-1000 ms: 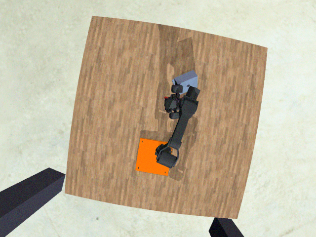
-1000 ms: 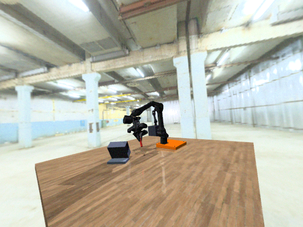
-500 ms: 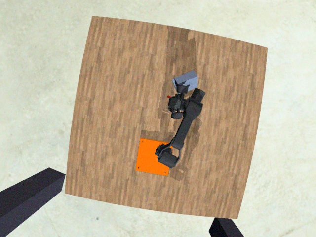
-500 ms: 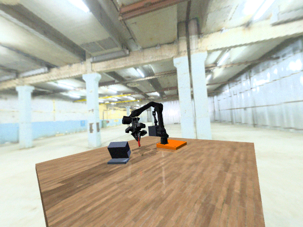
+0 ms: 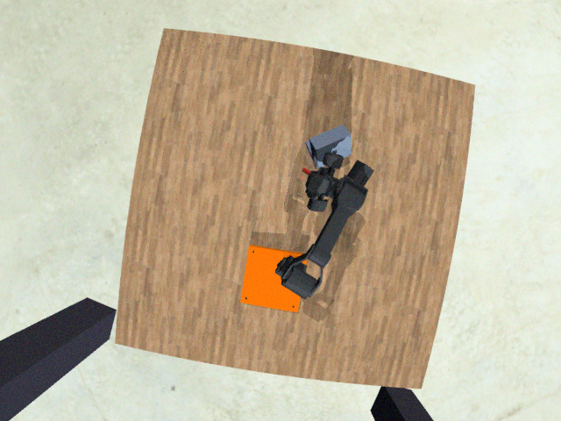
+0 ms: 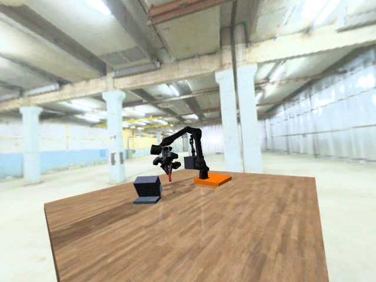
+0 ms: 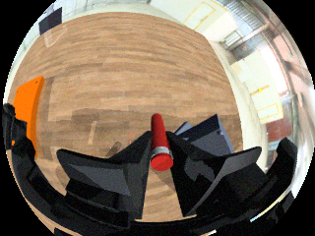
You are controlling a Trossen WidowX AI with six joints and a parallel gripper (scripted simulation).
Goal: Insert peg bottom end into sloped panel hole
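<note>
Looking down, I'm hovering my gripper (image 5: 312,174) (image 6: 168,172) (image 7: 157,136) beside the sloped panel (image 5: 330,139) (image 6: 147,185) (image 7: 209,142). From outside, the red peg (image 5: 306,171) (image 6: 169,175) (image 7: 160,140) is hanging above the table (image 5: 217,158) (image 6: 230,227) (image 7: 133,59), near the panel. At my wrist, I'm clamping the peg, apparently leaving its bottom end free for insertion.

hole in the sloped panel (image 5: 346,146) (image 6: 146,188) (image 7: 209,137) unseen, arm's base (image 5: 286,267) (image 6: 203,174) cut off in wrist view

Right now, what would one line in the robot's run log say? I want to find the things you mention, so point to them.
gripper (image 5: 307,172) (image 6: 169,170) (image 7: 157,136): shut on peg | red peg (image 5: 306,170) (image 6: 170,175) (image 7: 158,130): held off table | insertion: not done
</note>
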